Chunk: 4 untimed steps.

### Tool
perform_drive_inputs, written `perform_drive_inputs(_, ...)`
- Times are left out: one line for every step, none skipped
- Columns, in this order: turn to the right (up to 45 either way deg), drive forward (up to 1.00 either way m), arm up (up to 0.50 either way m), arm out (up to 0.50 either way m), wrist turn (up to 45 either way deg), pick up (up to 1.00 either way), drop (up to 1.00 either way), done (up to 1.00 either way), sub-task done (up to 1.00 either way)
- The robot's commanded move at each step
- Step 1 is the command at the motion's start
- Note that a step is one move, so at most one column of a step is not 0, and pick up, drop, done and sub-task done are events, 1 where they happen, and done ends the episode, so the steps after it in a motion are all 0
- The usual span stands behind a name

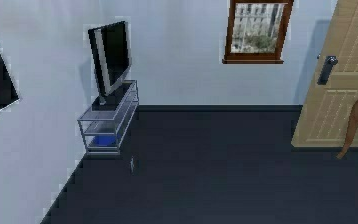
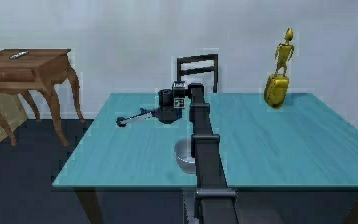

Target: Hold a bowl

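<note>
Gripper (image 2: pixel 133 120): thin fingers point toward the arm side view's left, low over a teal table (image 2: pixel 287 140). Only bare tabletop lies at the fingertips, so it holds nothing.

Arm (image 2: pixel 205 140): a dark bar reaching from the bottom edge out across the table. Two white marked squares sit at its far end, with the gripper's dark body turned left of them.

Bowl (image 2: pixel 183 155): pale grey, on the table just left of the arm bar, partly hidden by it. It is nearer the bottom edge than the gripper and apart from the fingers.

Beyond: a dark chair (image 2: pixel 198 70) at the table's far side, a gold statue (image 2: pixel 279 72) on its right part, and a wooden side table (image 2: pixel 32 68) at left.

Forward view: television (image 1: pixel 109 52) on a glass stand (image 1: pixel 107 124), window (image 1: pixel 257 30), pale door (image 1: pixel 332 85), dark floor (image 1: pixel 217 170).
</note>
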Motion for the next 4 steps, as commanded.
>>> perform_drive_inputs(0.0,0.0,0.0,0.0,45.0,0.0,0.0,0.0,0.0)
perform_drive_inputs(0.0,0.0,0.0,0.0,18.0,0.0,0.0,0.0,0.0)
perform_drive_inputs(0.0,0.0,-0.3,0.0,0.0,0.0,0.0,0.0,0.0)
perform_drive_inputs(0.0,0.0,0.0,0.0,0.0,1.0,0.0,0.0,0.0)
